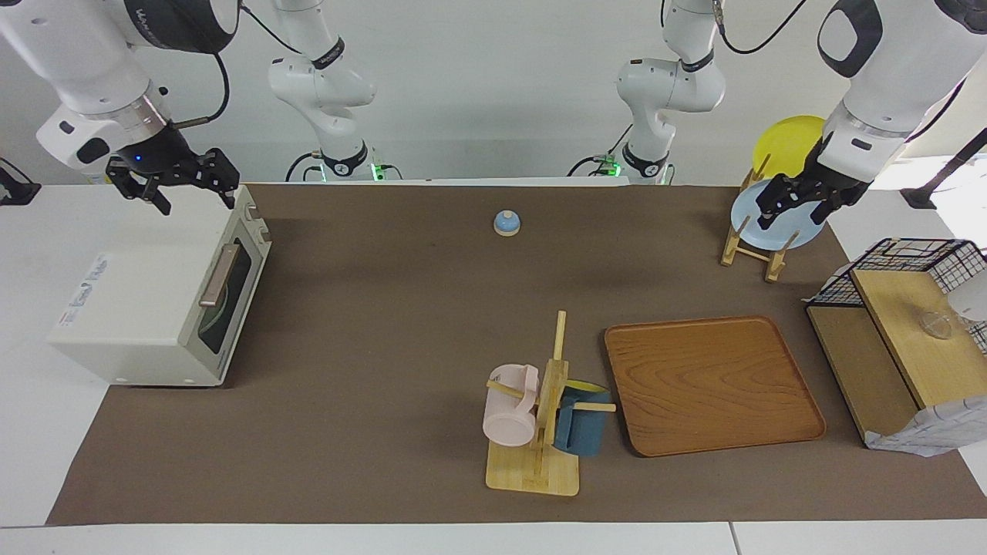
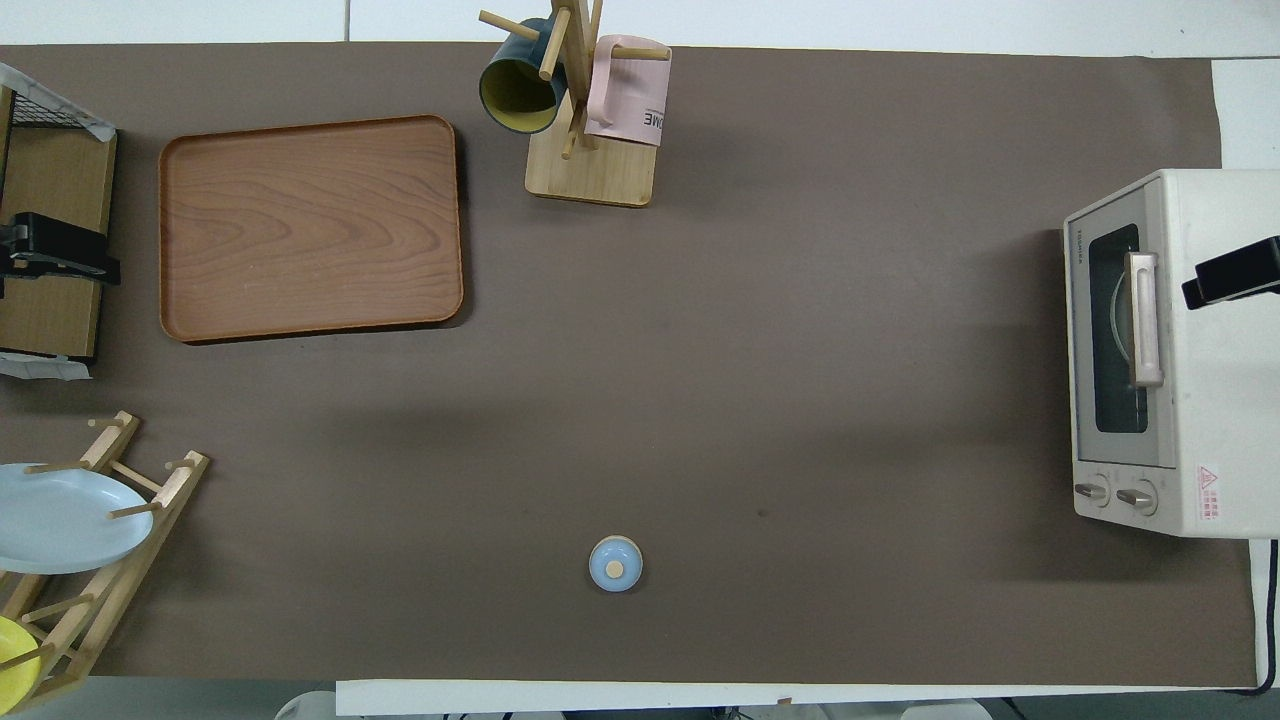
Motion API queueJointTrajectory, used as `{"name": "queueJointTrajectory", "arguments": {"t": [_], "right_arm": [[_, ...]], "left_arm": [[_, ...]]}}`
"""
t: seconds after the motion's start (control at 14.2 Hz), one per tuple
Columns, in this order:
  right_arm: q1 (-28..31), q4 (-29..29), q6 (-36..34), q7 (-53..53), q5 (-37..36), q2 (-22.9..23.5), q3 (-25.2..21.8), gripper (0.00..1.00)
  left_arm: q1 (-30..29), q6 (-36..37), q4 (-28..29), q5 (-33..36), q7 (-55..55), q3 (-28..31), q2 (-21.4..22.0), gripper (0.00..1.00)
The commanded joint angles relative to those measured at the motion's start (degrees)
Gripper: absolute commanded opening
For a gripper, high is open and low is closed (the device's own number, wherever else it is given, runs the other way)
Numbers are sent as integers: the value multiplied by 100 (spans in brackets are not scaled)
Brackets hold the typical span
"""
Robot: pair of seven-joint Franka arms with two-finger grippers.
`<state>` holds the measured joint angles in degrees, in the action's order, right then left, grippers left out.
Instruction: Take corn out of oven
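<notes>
The cream-white oven (image 1: 154, 308) stands at the right arm's end of the table, and it also shows in the overhead view (image 2: 1200, 350). Its glass door is shut, with the tan bar handle (image 1: 218, 275) up against it. The corn is hidden; I cannot make it out through the dark glass. My right gripper (image 1: 193, 202) hangs open and empty in the air over the oven's top, and it also shows in the overhead view (image 2: 1230, 275). My left gripper (image 1: 790, 216) hangs open and empty between the plate rack and the wire shelf at the left arm's end.
A wooden rack holds a light-blue plate (image 1: 794, 235) and a yellow plate (image 1: 786, 142). A black wire shelf with wooden boards stands beside it. A wooden tray (image 1: 709, 385), a mug tree (image 1: 540, 416) with two mugs and a small blue knob (image 1: 506, 223) stand mid-table.
</notes>
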<state>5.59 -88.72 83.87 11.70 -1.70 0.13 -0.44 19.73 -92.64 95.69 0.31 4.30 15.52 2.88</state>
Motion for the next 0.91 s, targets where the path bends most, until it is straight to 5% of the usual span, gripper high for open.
{"name": "queueJointTrajectory", "arguments": {"t": [0.0,0.35,0.42,0.49,0.56,0.63,0.84], "right_arm": [[21,74,-90,-115,47,31,-8,100],[-85,-31,51,-10,125,-31,-17,100],[-128,-231,251,25,117,-74,-17,78],[-129,-477,453,174,117,-205,-17,34],[-129,-810,681,332,108,-302,-17,8],[-137,-1022,1067,351,39,-312,-17,0],[-68,-1480,1639,377,-85,-32,-17,0]], "left_arm": [[-21,53,-59,83,-61,-14,-7,100],[-21,53,-59,83,-70,-14,-7,100],[-21,53,-59,83,-70,-14,-7,100],[-21,53,-59,83,-61,-14,-7,100],[-21,53,-59,83,-70,-23,-7,100],[-13,53,-59,83,-70,-14,-7,100],[-21,53,-59,83,-70,-14,-7,100]]}}
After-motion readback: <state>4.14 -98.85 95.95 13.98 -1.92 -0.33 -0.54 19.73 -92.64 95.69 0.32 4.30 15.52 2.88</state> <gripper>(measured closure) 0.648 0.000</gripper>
